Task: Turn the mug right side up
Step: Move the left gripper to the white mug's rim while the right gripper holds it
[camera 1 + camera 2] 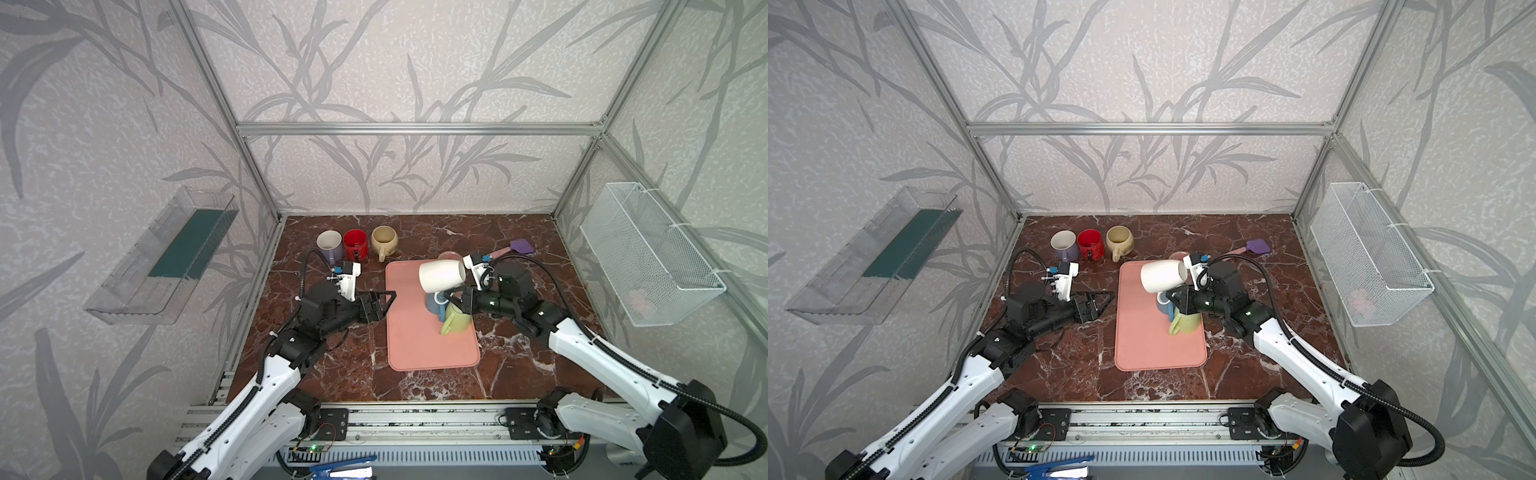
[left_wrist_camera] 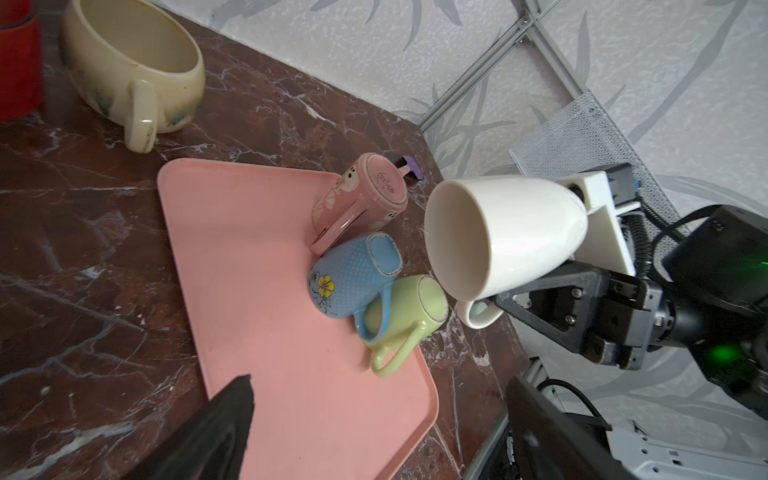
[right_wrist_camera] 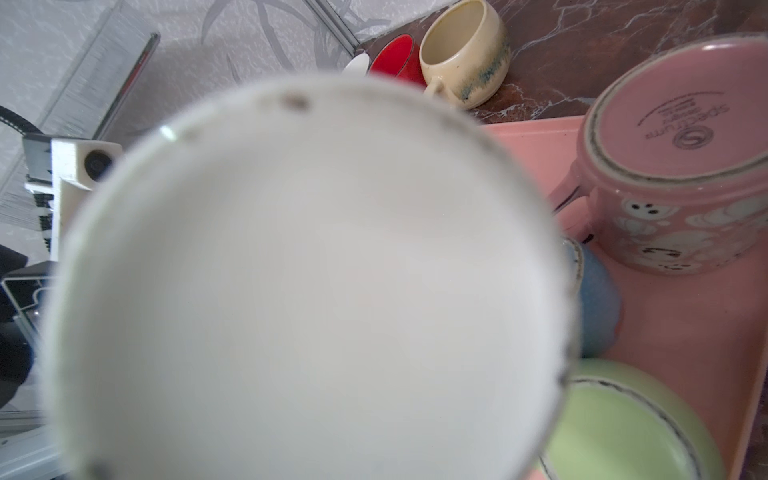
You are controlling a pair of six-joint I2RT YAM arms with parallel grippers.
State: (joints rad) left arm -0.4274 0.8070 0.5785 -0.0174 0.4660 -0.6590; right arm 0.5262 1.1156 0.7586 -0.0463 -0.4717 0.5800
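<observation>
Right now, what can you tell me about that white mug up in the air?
It's a plain white mug, glossy like ceramic, empty, tapering toward its base. It hangs on its side in the air, mouth facing the left gripper, handle underneath, pinched by the right gripper. Nothing else seems to touch it; the pink tray lies below.

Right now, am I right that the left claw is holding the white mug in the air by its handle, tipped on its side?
Not quite: it is the right claw that holds the white mug in the air by its handle, tipped on its side. The left wrist view shows it; the left claw is open.
</observation>
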